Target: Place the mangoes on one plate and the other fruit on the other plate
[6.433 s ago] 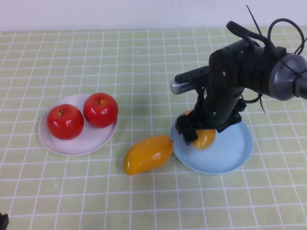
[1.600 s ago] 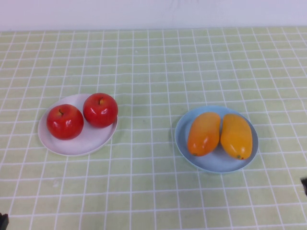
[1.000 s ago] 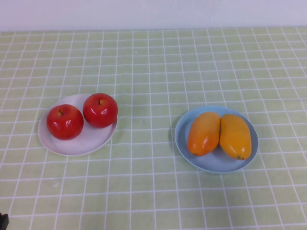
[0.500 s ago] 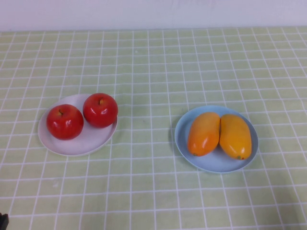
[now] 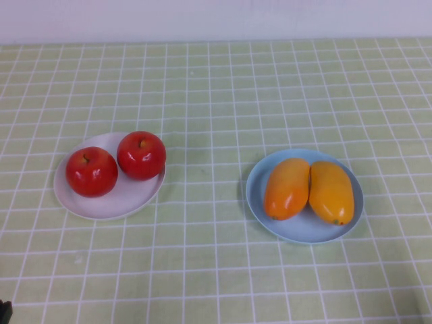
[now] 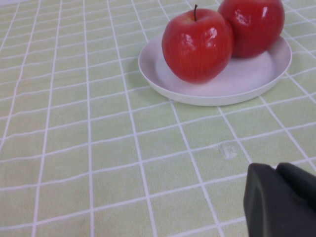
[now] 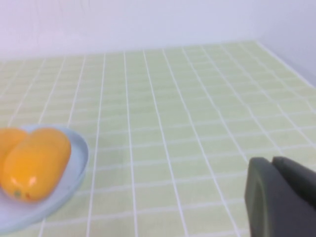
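Observation:
Two mangoes lie side by side on the light blue plate (image 5: pixel 304 233) at the right: a deeper orange one (image 5: pixel 287 187) and a yellower one (image 5: pixel 331 191). Two red apples (image 5: pixel 92 171) (image 5: pixel 141 154) sit on the white plate (image 5: pixel 115 202) at the left. Both arms are out of the high view. My left gripper (image 6: pixel 276 169) is shut and empty, low near the table's front, short of the white plate (image 6: pixel 237 84) and the apples (image 6: pixel 197 44). My right gripper (image 7: pixel 272 162) is shut and empty, off to the side of the blue plate (image 7: pixel 76 160) and a mango (image 7: pixel 37 163).
A green checked cloth (image 5: pixel 209 101) covers the whole table up to a pale wall at the back. A small dark piece of the robot (image 5: pixel 3 312) shows at the front left corner.
The right arm, earlier over the blue plate with one mango, has left the high view. The mango that lay on the cloth now rests on the blue plate. Nothing on the table moved in the last second.

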